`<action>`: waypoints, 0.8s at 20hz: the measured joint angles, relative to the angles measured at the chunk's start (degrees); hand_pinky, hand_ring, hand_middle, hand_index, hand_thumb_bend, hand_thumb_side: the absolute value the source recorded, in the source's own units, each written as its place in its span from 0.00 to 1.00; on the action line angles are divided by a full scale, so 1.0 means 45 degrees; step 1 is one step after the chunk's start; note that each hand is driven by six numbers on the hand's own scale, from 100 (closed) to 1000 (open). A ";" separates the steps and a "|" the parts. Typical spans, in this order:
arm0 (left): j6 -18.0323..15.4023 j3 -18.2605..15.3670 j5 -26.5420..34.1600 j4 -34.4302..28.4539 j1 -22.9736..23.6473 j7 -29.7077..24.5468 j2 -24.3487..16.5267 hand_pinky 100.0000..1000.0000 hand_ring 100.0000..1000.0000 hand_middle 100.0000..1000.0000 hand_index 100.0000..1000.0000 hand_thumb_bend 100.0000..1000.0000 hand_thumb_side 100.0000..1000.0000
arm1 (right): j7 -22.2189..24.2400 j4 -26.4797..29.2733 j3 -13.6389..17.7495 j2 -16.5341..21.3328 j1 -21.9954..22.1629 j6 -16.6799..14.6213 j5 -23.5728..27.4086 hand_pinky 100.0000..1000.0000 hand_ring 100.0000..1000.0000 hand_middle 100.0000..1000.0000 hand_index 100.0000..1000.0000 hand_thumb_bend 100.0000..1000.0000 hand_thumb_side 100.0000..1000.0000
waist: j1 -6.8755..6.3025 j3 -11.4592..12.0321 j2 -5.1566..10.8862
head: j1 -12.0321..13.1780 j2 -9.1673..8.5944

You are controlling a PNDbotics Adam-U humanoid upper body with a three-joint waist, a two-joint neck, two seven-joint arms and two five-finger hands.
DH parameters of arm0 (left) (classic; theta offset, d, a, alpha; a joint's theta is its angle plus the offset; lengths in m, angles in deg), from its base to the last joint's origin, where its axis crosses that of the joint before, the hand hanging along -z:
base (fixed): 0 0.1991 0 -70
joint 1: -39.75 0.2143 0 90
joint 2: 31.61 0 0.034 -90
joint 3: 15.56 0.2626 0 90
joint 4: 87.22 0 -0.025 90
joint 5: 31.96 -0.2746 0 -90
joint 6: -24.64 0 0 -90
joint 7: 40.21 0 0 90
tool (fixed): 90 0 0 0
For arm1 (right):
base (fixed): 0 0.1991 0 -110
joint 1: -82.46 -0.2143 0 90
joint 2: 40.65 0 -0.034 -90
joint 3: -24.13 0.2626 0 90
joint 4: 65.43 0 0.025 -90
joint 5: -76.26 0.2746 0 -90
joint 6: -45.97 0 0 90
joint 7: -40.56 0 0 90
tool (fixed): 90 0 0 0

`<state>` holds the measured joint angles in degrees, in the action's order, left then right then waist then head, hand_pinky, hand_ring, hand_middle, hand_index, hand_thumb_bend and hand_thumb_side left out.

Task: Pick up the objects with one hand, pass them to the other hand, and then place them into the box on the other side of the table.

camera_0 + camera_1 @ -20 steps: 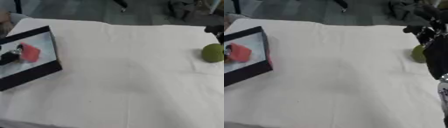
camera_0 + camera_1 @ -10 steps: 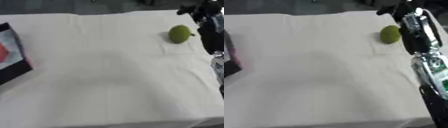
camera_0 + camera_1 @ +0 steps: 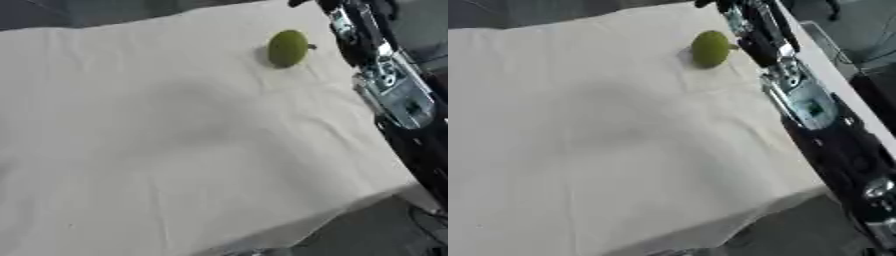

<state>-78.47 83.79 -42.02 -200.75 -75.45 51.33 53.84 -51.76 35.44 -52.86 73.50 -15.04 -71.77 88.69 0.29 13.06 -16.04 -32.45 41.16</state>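
Only green fruit [image 3: 288, 48] beside right arm [image 3: 798, 95]

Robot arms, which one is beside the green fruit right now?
The right arm: it reaches along the right edge of the table, just past the green fruit. The left arm shows in neither view.

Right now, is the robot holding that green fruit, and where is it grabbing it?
No. The green fruit lies on the white tablecloth, unheld. The right arm reaches beside it, but its hand is cut off at the top edge. The left hand is out of view.
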 measured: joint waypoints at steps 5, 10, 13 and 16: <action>-0.0164 0.0502 0.0383 -0.0008 -0.0432 -0.0869 0.0848 0.58 0.30 0.74 0.97 0.00 0.69 | 0.0100 -0.1445 0.0256 0.0522 0.0155 -0.0582 -0.0649 0.92 0.73 0.90 0.89 0.00 0.72 | 0.0162 0.0589 -0.0228 | -0.0683 -0.0316; -0.0254 0.0768 0.0450 -0.0008 -0.0571 -0.1363 0.1239 0.60 0.30 0.74 0.96 0.00 0.70 | 0.0255 -0.2718 0.0237 0.0660 0.0226 -0.1398 -0.2451 0.95 0.81 0.92 0.91 0.00 0.72 | 0.0270 0.0898 -0.0438 | -0.0986 -0.0479; -0.0197 0.0866 0.0388 -0.0008 -0.0564 -0.1523 0.1341 0.60 0.30 0.74 0.96 0.00 0.70 | 0.0368 -0.3402 0.0160 0.0681 0.0230 -0.1876 -0.3584 0.96 0.84 0.93 0.92 0.00 0.70 | 0.0297 0.0973 -0.0506 | -0.1116 -0.0563; -0.0194 0.0923 0.0270 -0.0008 -0.0554 -0.1587 0.1426 0.60 0.30 0.74 0.96 0.00 0.70 | 0.0256 -0.4078 0.0146 0.0690 0.0227 -0.2148 -0.4836 0.99 0.90 0.94 0.93 0.00 0.64 | 0.0302 0.1044 -0.0565 | -0.1208 -0.0575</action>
<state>-79.34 87.94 -40.80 -200.78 -77.95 44.19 60.26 -50.61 17.09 -52.20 76.61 -14.02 -81.44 66.93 1.64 17.76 -18.58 -37.89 38.57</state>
